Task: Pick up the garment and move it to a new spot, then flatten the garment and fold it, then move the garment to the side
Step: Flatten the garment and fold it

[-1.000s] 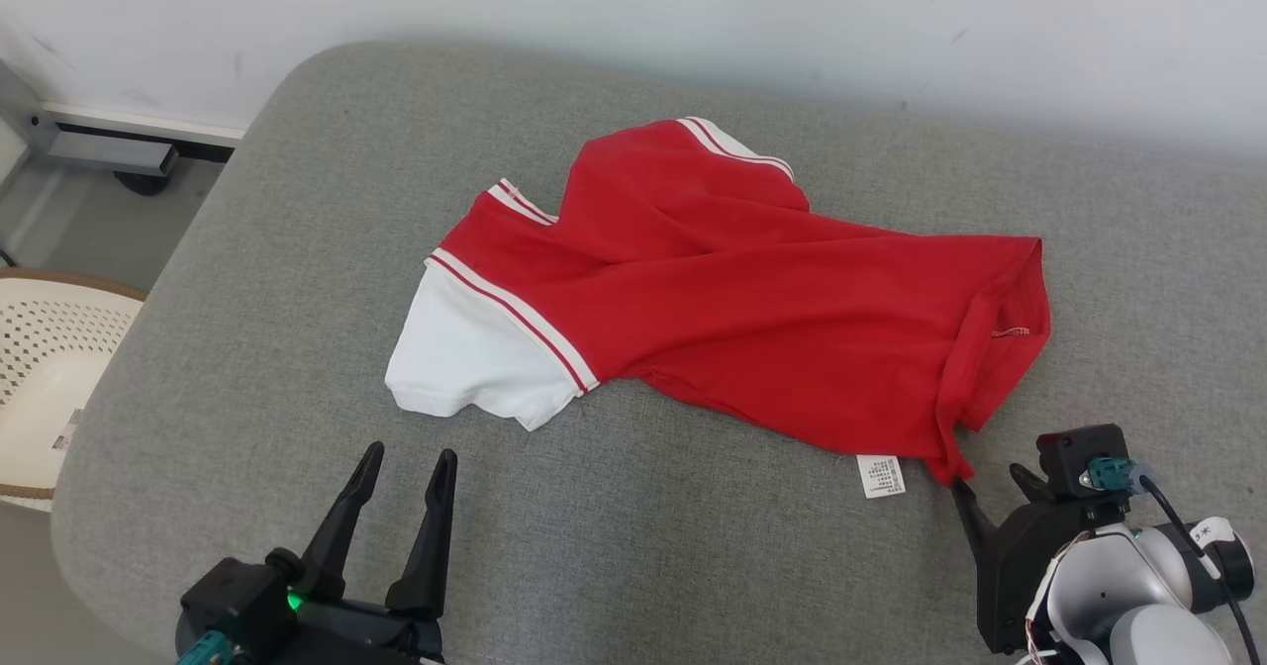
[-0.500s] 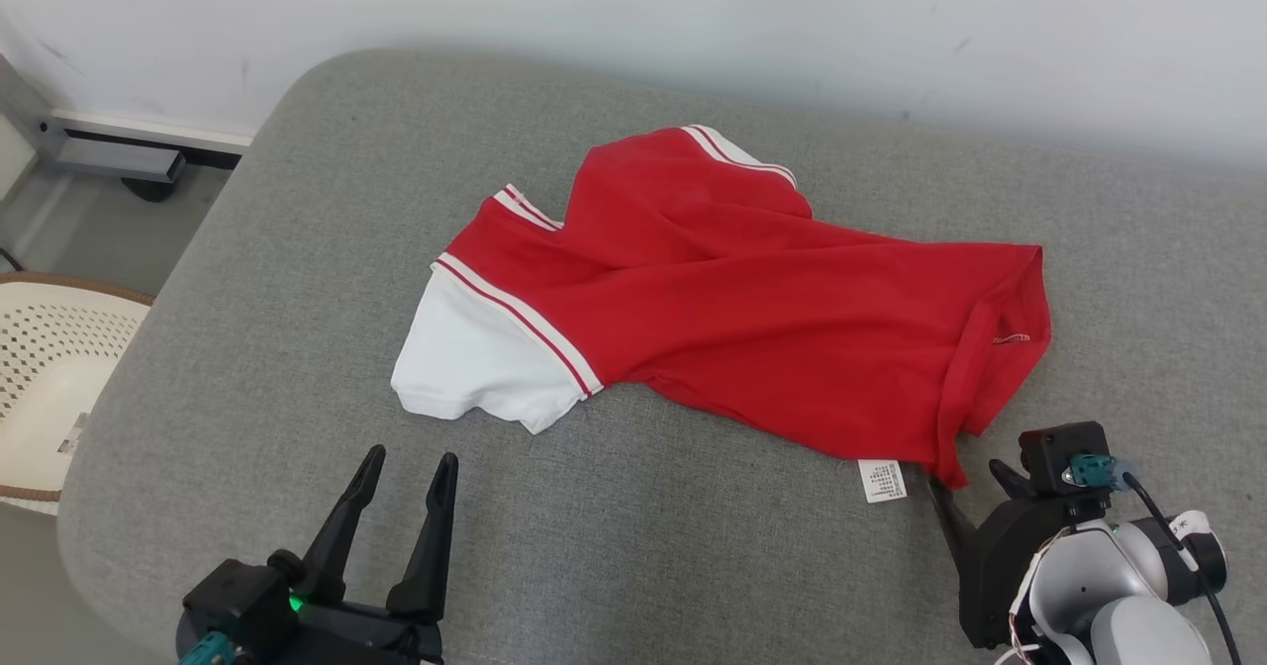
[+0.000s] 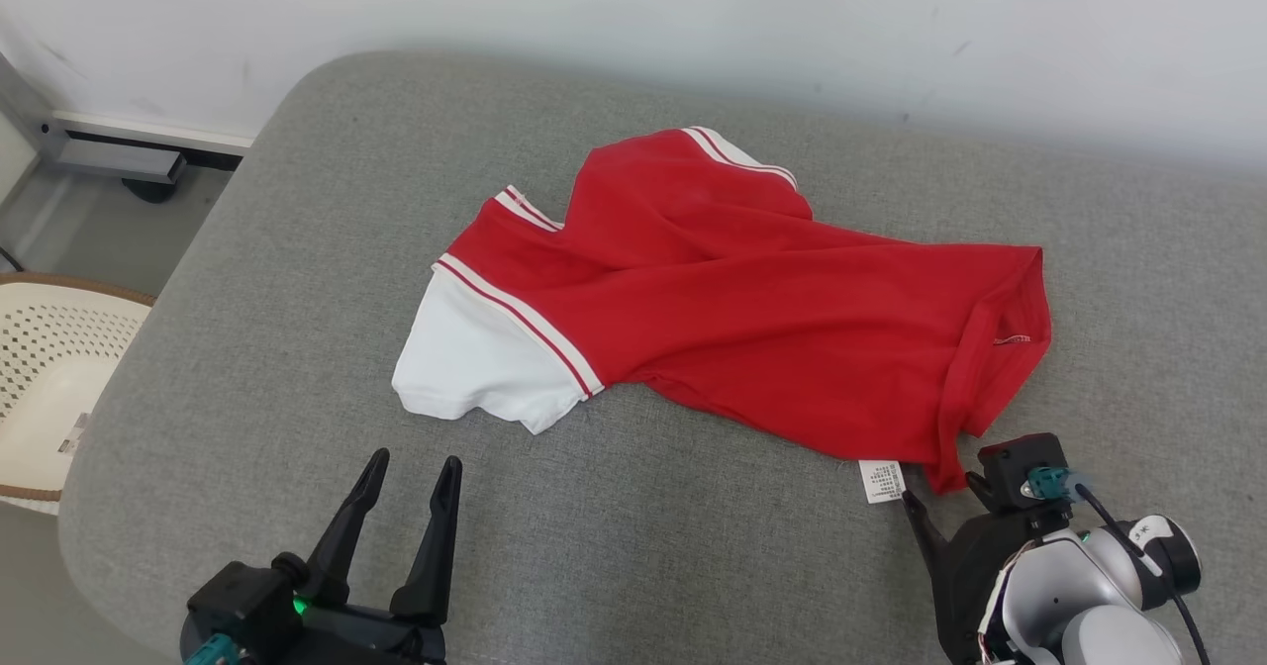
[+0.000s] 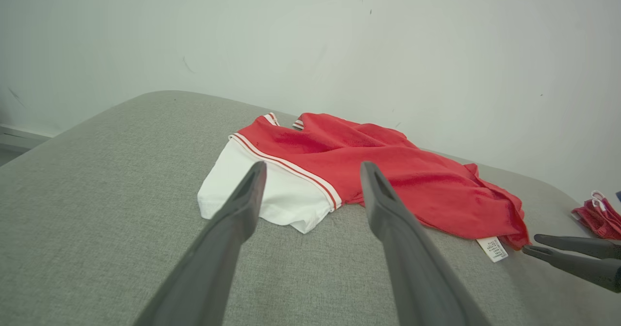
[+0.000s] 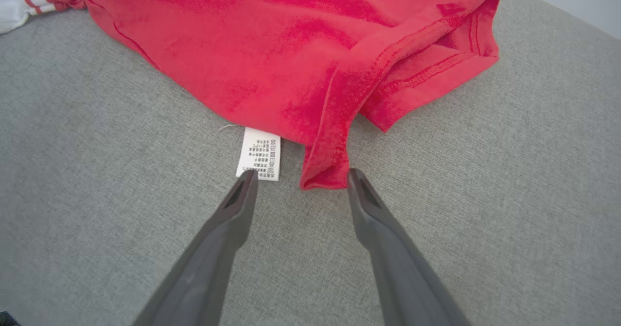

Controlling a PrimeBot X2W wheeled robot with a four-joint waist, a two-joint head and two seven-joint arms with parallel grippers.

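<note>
Garment (image 3: 732,319) pickup in hand: framed five-o'clock hem corner (image 5: 322,171) with wide-spread right gripper (image 5: 301,172), left gripper (image 3: 416,457) open too; probably needed closing.

- Head view: high, looking down on the whole garment (image 3: 752,329)
- Left wrist view: low, facing across it toward the wall (image 4: 436,49)
- Right wrist view: close above the care label (image 5: 258,154), seen in all three

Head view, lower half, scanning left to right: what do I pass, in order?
cream perforated basket → left gripper → care label → right gripper. The garment stretches across from above the left gripper to the right gripper, so it has no clear place in the order and is left out.
</note>
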